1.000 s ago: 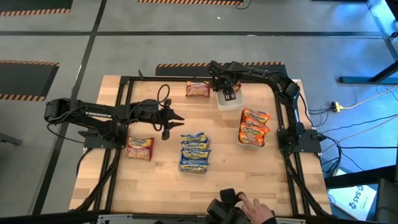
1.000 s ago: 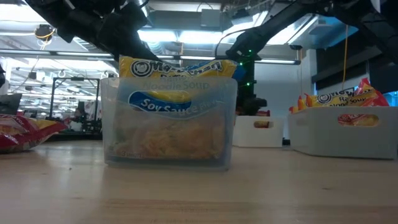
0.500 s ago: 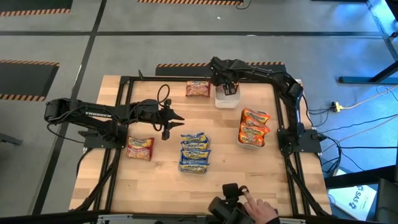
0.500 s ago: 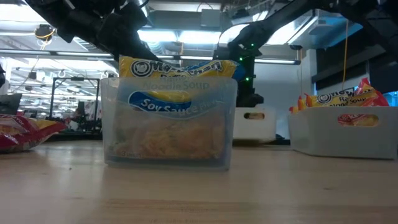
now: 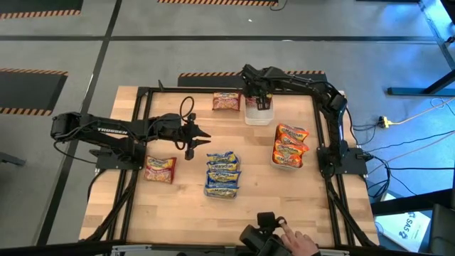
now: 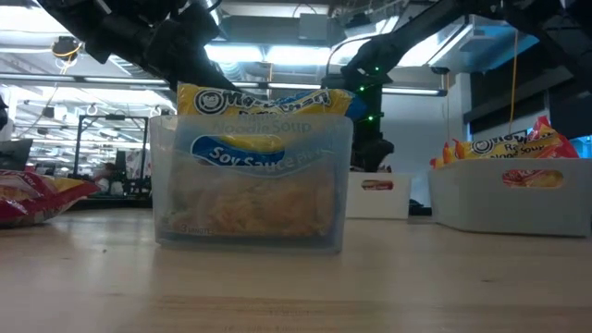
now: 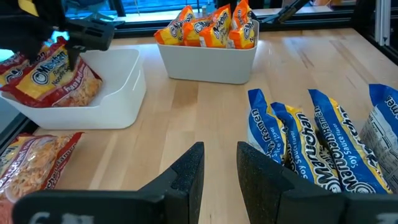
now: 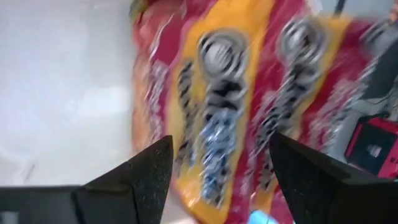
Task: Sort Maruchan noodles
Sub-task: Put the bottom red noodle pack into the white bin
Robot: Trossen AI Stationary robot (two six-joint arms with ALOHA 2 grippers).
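Right claw [image 5: 261, 99] now spread wide above dark red Maruchan packet [image 7: 53, 71] in white bin [image 5: 257, 114], bin shifted left; left claw [image 5: 201, 134] narrow, unmoved.

Blue soy sauce packet [image 6: 252, 153] upright in clear container [image 6: 250, 222].

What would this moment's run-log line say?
right gripper: open over white bin, red packet inside | left gripper: idle, empty, mid-table | blue packets: binned

- I see a wooden table [image 5: 178, 206] with a black frame [image 5: 138, 107].
- Three bins: one central [image 6: 250, 176], two white [image 7: 214, 62] [image 7: 115, 87].
- A person's hand [image 5: 298, 244] sits at my near edge.
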